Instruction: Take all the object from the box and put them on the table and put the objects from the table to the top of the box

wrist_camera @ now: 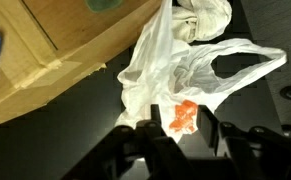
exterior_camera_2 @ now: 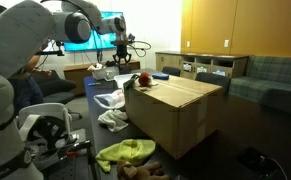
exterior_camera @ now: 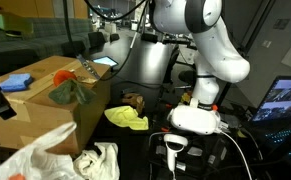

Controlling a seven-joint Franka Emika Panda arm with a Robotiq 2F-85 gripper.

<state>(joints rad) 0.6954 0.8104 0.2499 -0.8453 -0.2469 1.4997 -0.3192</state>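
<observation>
Where gripper (wrist_camera: 180,140) hangs over dark tabletop (wrist_camera: 75,130), jaws stand spread, pinching nothing. Thin white plastic bag (wrist_camera: 185,70) with orange patch lies crumpled on tabletop between fingers, just beside large brown cardboard box (wrist_camera: 45,50). Bright yellow soft cloth (exterior_camera: 127,119) on tabletop near box.

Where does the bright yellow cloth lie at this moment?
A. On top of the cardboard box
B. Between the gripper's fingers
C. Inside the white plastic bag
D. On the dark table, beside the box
D: in an exterior view the yellow cloth lies crumpled on the dark table, next to the side of the cardboard box and not on its top.
</observation>
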